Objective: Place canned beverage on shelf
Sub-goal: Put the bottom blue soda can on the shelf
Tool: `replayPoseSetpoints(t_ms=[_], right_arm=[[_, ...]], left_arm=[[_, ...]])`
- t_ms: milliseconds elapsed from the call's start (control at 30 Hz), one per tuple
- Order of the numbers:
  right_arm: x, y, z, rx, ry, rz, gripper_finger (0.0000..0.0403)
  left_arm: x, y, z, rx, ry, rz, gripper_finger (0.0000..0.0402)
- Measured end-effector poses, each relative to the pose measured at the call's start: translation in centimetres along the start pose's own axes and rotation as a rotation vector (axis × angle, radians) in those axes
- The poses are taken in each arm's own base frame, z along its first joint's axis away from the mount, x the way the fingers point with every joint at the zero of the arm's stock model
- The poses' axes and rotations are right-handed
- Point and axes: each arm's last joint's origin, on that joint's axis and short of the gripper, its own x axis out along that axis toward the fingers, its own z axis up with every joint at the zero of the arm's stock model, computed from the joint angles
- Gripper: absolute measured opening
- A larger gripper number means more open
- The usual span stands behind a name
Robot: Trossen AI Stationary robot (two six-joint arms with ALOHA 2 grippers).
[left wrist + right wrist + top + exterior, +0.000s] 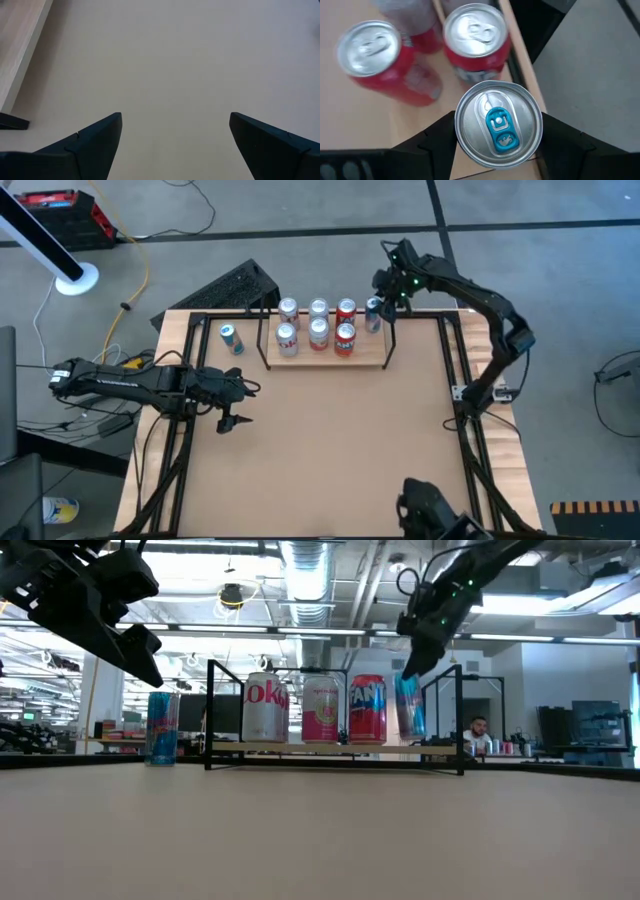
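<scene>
My right gripper [378,300] is shut on a slim blue can [498,122] with a blue tab, over the right end of the shelf [325,360], a pale plank in a black rod frame. Several cans stand on the shelf, among them two red ones [385,60] [477,42]. In the low view the held can [409,705] tilts, its base near the plank. Another blue can [232,339] stands upright on the table left of the shelf. My left gripper [235,420] hovers open and empty over the table's left side. My right gripper pinches the blue can's side wall just under its top rim [457,127] between its two fingers, one on each side. The fingers come from above, pointing down. The can hangs tilted; whether its base touches the plank I cannot tell.
A black keyboard-like object [235,288] lies behind the table's far left corner. Black frame rails [455,380] run along the table's left and right sides. Bare tabletop [320,450] spreads in front of the shelf. A person [479,732] sits in the room beyond.
</scene>
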Motion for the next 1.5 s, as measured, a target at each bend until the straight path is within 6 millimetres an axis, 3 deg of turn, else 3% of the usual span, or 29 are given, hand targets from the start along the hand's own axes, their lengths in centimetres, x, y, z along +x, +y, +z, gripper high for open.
replayPoseSetpoints(t_ms=[333,1167,1500], right_arm=[[1.4,-1.1,-0.1,-0.027,-0.027,-0.003,0.0260],[1.5,-1.7,-1.1,0.005,-0.011,-0.034,0.0260],[1.6,-1.6,-1.2,0.032,-0.001,-0.029,0.0287]], left_arm=[[0.0,0.0,0.0,0.000,0.000,0.000,0.0355],[0.0,0.0,0.0,0.000,0.000,-0.001,0.0355],[0.0,0.0,0.0,0.000,0.000,-0.001,0.0355]])
